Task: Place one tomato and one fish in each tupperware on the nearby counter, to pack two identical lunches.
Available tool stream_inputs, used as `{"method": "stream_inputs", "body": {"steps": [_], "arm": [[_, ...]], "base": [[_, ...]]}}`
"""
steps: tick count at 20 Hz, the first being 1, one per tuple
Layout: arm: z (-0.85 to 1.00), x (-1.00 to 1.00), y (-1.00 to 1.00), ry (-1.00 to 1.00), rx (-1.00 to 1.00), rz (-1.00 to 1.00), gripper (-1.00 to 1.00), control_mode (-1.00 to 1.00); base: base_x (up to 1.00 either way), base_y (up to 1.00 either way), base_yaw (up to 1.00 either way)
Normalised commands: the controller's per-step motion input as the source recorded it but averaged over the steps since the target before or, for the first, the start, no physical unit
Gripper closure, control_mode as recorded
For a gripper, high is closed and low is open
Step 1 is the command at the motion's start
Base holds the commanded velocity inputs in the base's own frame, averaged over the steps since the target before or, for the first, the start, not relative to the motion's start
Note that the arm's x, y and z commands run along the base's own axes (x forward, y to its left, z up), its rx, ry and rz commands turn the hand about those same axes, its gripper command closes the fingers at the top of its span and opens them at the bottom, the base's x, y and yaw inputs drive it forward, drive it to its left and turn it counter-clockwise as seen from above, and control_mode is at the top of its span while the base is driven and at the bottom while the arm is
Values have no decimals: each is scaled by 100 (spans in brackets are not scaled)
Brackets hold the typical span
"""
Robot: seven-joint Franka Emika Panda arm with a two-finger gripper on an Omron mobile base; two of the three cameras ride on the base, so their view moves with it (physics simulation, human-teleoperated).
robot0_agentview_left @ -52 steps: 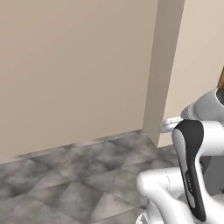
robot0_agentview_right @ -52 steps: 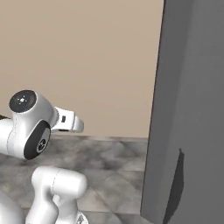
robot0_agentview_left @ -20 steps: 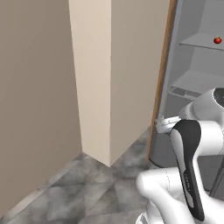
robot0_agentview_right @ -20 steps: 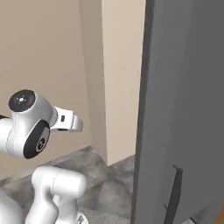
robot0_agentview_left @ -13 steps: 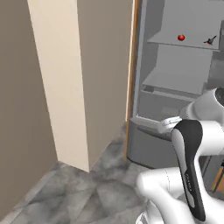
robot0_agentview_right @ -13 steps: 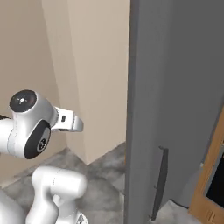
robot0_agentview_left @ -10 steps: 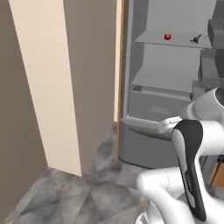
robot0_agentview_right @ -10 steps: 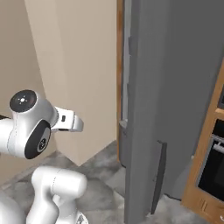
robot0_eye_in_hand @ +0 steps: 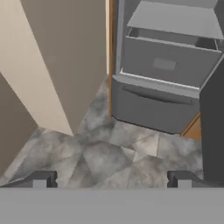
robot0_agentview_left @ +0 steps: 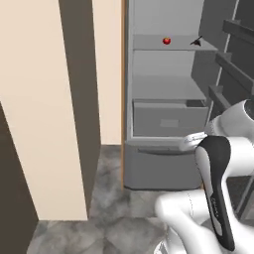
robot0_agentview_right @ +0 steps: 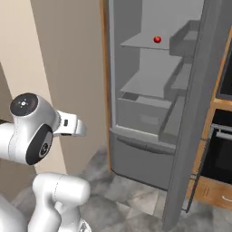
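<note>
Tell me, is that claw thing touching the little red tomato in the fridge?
Apart. In the hand view the open gripper hangs over the grey floor; in the left base view the tomato sits high on a fridge shelf.

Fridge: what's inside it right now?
On an upper shelf of the open fridge sit a tomato and a small dark item. The drawer hides its contents.
</note>
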Motion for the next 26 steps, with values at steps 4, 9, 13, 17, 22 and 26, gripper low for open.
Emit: {"method": "stream_inputs", "body": {"steps": [4, 9, 13, 17, 22, 26], "arm": [[0, 0, 0, 0, 0, 0, -100, 100], [0, 0, 0, 0, 0, 0, -100, 100], [0, 0, 0, 0, 0, 0, -100, 100], [0, 0, 0, 0, 0, 0, -100, 100], [0, 0, 0, 0, 0, 0, -100, 100], [0, 0, 0, 0, 0, 0, -100, 100]], "base": [[24, 16, -55], [31, -11, -44], [76, 9, -19], [89, 24, -9], [100, 43, -2], [100, 19, -7]]}}
